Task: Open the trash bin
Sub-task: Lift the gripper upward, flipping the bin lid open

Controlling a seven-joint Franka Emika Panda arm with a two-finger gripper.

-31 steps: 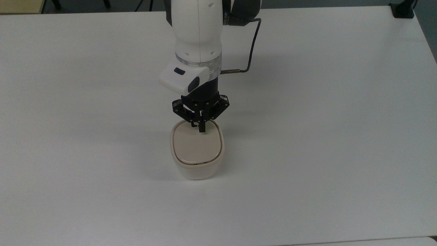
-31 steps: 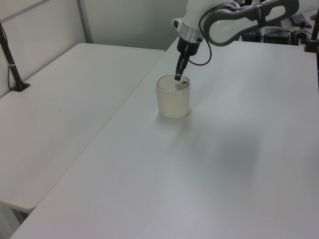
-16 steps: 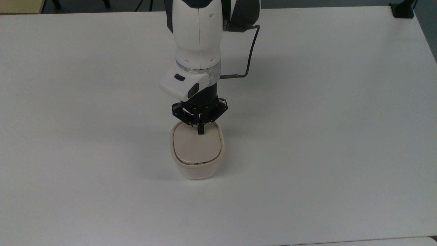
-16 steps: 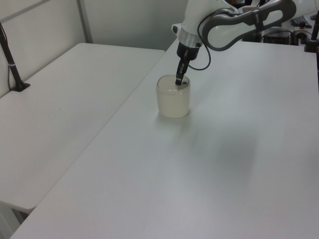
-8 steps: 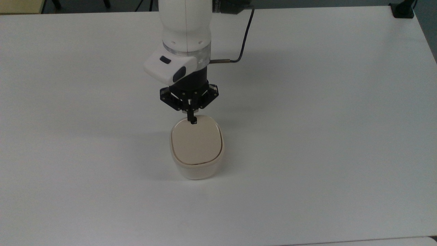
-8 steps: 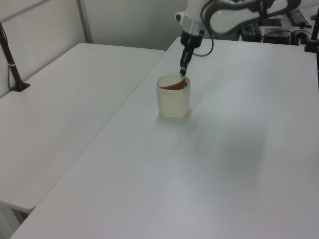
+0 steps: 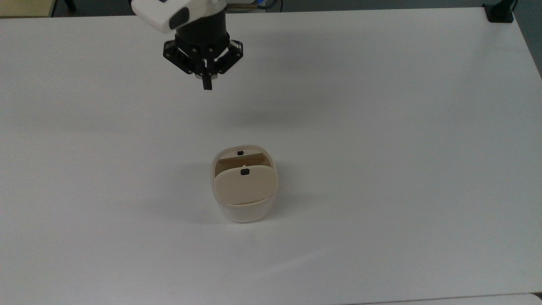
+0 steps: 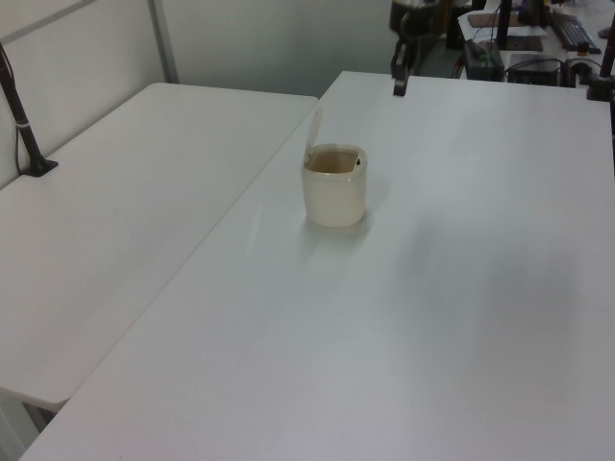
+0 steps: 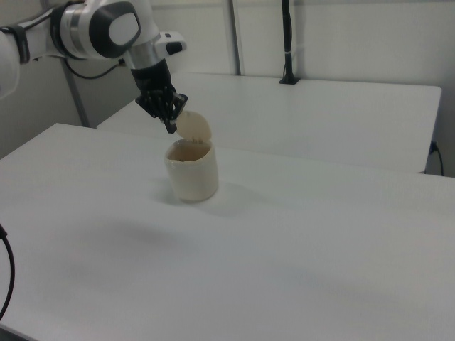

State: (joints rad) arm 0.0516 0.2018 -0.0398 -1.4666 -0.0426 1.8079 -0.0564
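Note:
The trash bin (image 7: 245, 214) is a small cream tub standing mid-table, also seen as the trash bin (image 8: 334, 192) and the trash bin (image 9: 192, 174). Its beige lid (image 7: 245, 188) stands raised on its hinge, and the brown inside shows. A small black button (image 7: 240, 152) sits on the rim across from the hinge. In the left view the lid (image 8: 313, 130) is nearly upright; in the right view the lid (image 9: 193, 126) tilts back. My gripper (image 7: 207, 84) hangs shut and holds nothing, well clear of the bin toward the top view's top. The gripper (image 8: 399, 88) and the gripper (image 9: 170, 126) are off the bin too.
The white table (image 7: 381, 127) carries just the bin. A black clamp (image 7: 499, 12) sits at its top-right corner in the top view. A second white table (image 8: 125, 192) adjoins it, with a black post (image 8: 19, 115) clamped on. Desks with equipment (image 8: 538, 38) stand behind.
The gripper rose off the bin's button edge and pulled far back toward the top view's top-left. The lid, flat a second ago, has sprung up to stand open.

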